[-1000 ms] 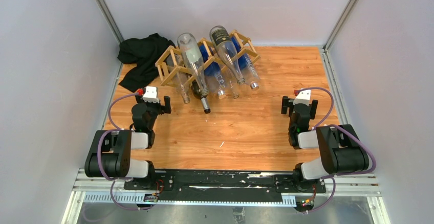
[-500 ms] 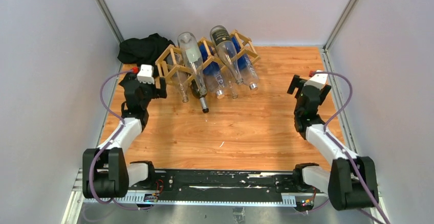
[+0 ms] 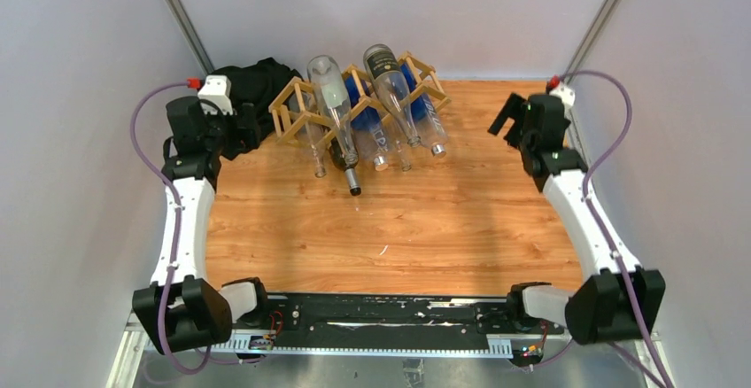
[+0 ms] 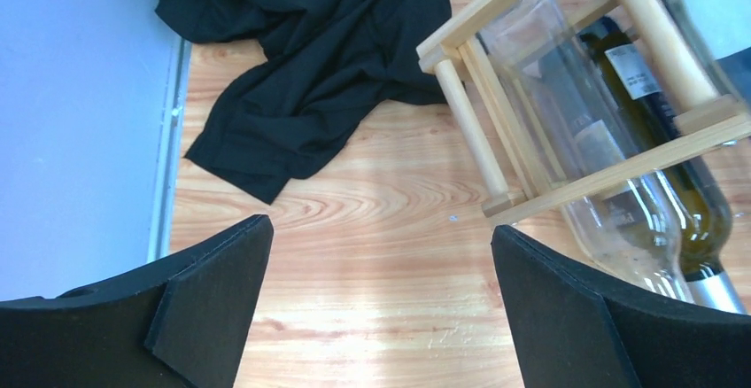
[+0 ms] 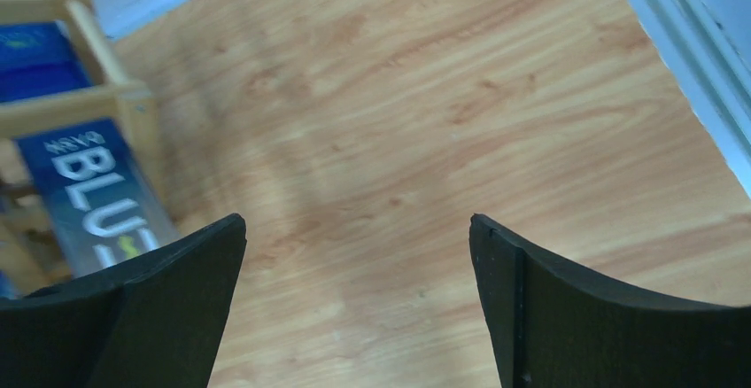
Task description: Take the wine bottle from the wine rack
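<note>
The light wooden wine rack [image 3: 301, 122] stands at the back of the table with several bottles lying in and on it. Two clear bottles [image 3: 335, 104] rest on top, blue bottles [image 3: 365, 122] lie in the cells, and a dark bottle's neck [image 3: 352, 175] pokes out in front. My left gripper [image 3: 241, 124] is open and empty just left of the rack's left end. In the left wrist view the gripper [image 4: 381, 255] is over bare table, with the rack [image 4: 471, 131] and a clear bottle [image 4: 576, 140] ahead to the right. My right gripper [image 3: 505, 120] is open and empty, right of the rack; in its wrist view [image 5: 357, 228] a blue bottle [image 5: 89, 193] shows at left.
A black cloth [image 3: 248, 87] lies crumpled at the back left, beside the rack and under my left wrist; it also shows in the left wrist view [image 4: 301, 60]. Grey walls and metal rails [image 3: 576, 140] bound the wooden table on both sides.
Both arms have unfolded and reached from the table's middle toward the back. The left gripper came up beside the rack's left end; the right gripper came level with its right end.
</note>
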Available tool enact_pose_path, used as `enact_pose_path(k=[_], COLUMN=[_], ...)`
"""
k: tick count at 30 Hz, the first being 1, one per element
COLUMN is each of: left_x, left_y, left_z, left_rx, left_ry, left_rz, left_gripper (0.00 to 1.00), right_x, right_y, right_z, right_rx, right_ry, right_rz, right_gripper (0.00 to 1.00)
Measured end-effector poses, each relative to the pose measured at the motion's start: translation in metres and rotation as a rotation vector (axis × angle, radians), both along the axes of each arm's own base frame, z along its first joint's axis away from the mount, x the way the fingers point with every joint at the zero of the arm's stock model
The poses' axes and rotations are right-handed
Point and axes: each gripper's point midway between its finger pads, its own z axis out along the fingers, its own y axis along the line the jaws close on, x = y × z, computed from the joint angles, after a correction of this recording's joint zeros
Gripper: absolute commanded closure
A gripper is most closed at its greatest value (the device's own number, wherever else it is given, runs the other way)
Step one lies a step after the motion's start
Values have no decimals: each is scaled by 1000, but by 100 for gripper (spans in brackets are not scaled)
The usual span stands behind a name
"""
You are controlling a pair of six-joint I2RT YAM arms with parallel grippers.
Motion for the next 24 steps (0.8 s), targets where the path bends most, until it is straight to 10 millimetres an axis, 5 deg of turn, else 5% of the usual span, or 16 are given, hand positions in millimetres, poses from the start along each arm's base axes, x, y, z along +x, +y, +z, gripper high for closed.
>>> enact_pose_path(k=[3,7,13,18,24], left_x=[-6,-14,-28,-33,-36], left_y=[-1,0,2,2,-1], left_z=[21,35,28,22,24], left_rx=[5,12,18,18,14], left_ry=[23,68,145,185,198], left_rz=[-13,-29,-33,-39,-59], left_gripper=[0,0,0,0,0], right_x=[22,22,29,26,26], right_y=[15,35,66,113,119], right_z=[36,72,86,86,95], right_rx=[65,143,131,31,49], right_ry=[50,25,99,139,127], right_rz=[33,119,208,320,406], right_gripper=[0,0,0,0,0])
